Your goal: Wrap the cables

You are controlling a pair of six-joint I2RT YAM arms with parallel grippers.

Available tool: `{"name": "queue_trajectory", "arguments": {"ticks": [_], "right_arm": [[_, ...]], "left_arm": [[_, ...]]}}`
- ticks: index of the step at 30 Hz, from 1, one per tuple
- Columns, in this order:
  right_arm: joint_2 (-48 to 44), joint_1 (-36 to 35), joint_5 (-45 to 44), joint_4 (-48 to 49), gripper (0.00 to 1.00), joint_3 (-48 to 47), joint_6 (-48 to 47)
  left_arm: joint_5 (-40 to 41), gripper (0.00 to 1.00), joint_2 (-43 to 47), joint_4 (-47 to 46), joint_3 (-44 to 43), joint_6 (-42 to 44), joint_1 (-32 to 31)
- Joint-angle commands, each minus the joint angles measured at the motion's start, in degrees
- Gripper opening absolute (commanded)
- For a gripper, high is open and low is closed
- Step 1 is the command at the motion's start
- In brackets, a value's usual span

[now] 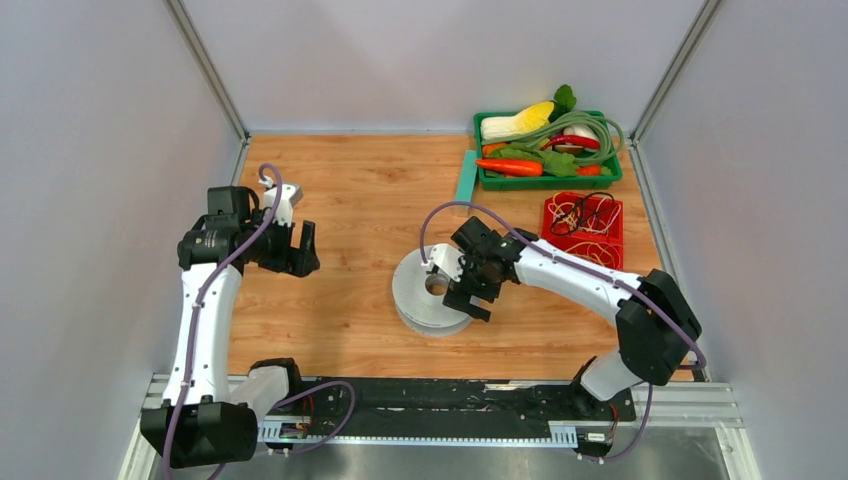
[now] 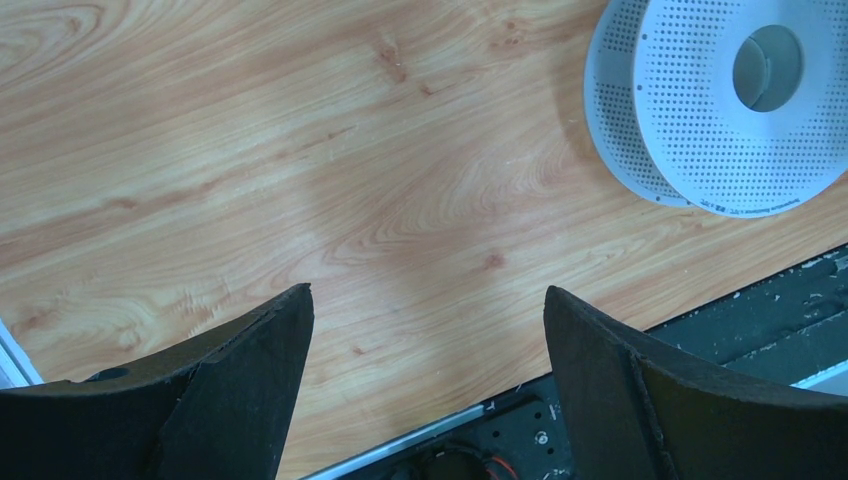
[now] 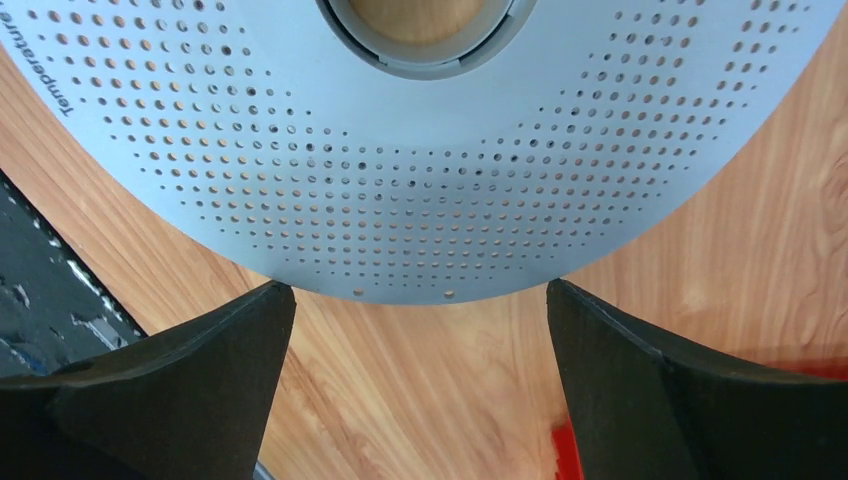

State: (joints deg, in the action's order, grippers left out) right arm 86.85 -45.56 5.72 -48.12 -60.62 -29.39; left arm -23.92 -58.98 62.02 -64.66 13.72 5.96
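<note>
The right jaws stood spread wide and held nothing. In the right wrist view their dark fingers (image 3: 170,400) framed bare wood, with the edge of the grey perforated spool (image 3: 400,180) just beyond the tips. From above, they hung over the near-right rim of that spool, which lay flat at the middle of the tabletop (image 1: 350,200), and no cord showed on it.

The left jaws were equally spread and empty. Their fingers (image 2: 230,400) hovered over bare wood at the left side, well apart from the spool.

The black cable (image 1: 590,213) lay in a loose tangle inside the red basket (image 1: 618,240) at the right of the tabletop, beyond the right arm (image 1: 570,272), mixed with pale loops I could not identify. Neither arm touched it. Farther back sat a green tray (image 1: 610,180) of vegetables with a bundle of long green beans.

Wrapping had evidently not begun, so the step in hand looked like fetching the cord. The right arm was the nearer one for that. It would do best to pinch one free end or a single strand instead of the whole clump, then lift slowly so the pale loops fell away and the basket stayed put. With the end brought to the hub, the left jaws could steady the spool's rim so that it did not slide while turns were laid on.
</note>
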Motion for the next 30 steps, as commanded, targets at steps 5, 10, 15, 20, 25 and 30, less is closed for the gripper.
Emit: {"name": "queue_trajectory", "arguments": {"ticks": [5,10,15,20,25,30], "right_arm": [[-2.5,0.8,2.4,0.3,1.0,-5.8,1.1],[-13.7,11.4,8.4,-5.7,1.0,-10.1,-1.2],[-15.1,29.3,10.5,-9.9,1.0,-18.4,-1.5],[-10.8,40.4,8.6,-9.5,0.97,-21.3,4.3],[-7.1,47.1,4.8,-4.4,0.82,-21.3,17.8],[-6.0,49.8,2.7,5.7,0.66,-16.0,28.4]], "left_arm": [[-1.7,0.93,0.7,-2.4,0.8,-1.1,-0.2],[-2.6,0.93,1.8,-2.4,0.9,-0.3,-0.3],[-4.0,0.93,2.4,-3.5,0.3,-1.1,-0.3],[-5.3,0.93,2.3,-5.6,0.2,-3.1,-0.4],[-5.3,0.93,2.6,-7.4,0.9,-5.0,-0.5],[-5.2,0.93,3.0,-9.4,1.3,-7.3,-0.4]]}}
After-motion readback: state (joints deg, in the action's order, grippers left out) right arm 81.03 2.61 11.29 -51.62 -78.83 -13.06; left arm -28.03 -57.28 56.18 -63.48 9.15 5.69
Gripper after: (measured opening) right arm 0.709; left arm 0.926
